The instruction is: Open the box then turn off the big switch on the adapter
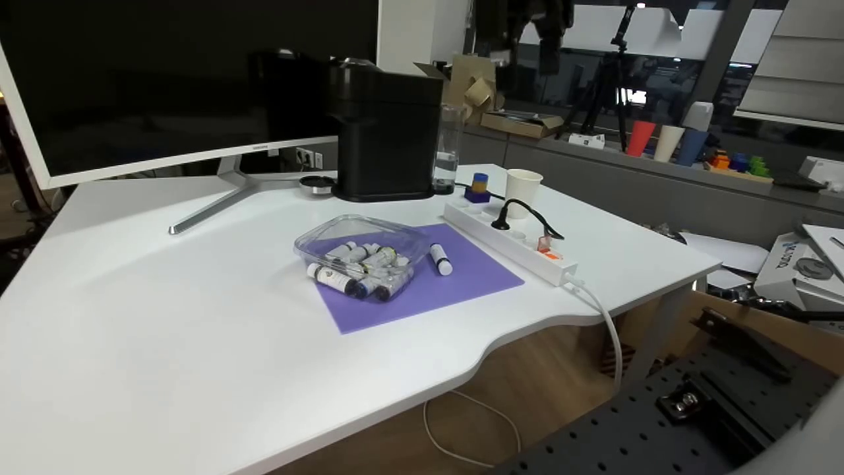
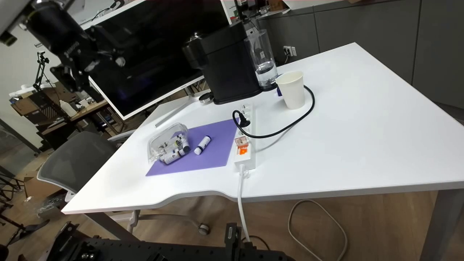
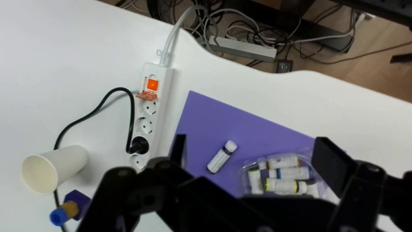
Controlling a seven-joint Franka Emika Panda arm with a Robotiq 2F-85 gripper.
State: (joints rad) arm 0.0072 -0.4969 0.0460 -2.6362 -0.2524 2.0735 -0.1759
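Our hand is spread w/ no load; flap on adapter is up, prob. to bare the switch.

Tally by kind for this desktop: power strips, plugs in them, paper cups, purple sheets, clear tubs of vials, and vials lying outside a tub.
Power strip: 1
Black plug: 1
Paper cup: 1
Purple sheet: 1
Clear tub: 1
Loose vial: 1
Total: 6

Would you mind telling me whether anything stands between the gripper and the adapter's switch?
Nothing visible does: in the wrist view the orange switch lies uncovered. Its raised reddish flap stands beside it; the black cord loops clear.
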